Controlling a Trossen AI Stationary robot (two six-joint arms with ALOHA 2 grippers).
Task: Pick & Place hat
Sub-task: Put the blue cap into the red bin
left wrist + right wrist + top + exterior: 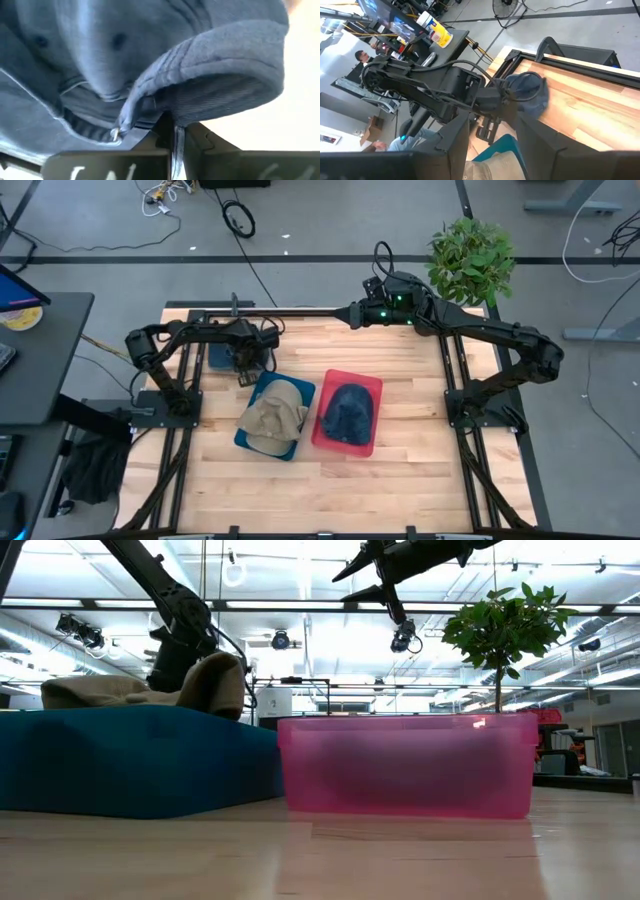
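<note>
I've got the left tool [172, 142] clamped on the blue cap's crown rim; soft, light, floppy, so it'll droop.

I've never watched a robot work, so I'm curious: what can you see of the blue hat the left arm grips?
The blue hat is a soft grey-blue cloth cap with rows of stitching on its curved rim and small eyelets in the crown. The left end effector is shut on the crown's rim, near the table's back left corner. Whether it is lifted is unclear.
</note>
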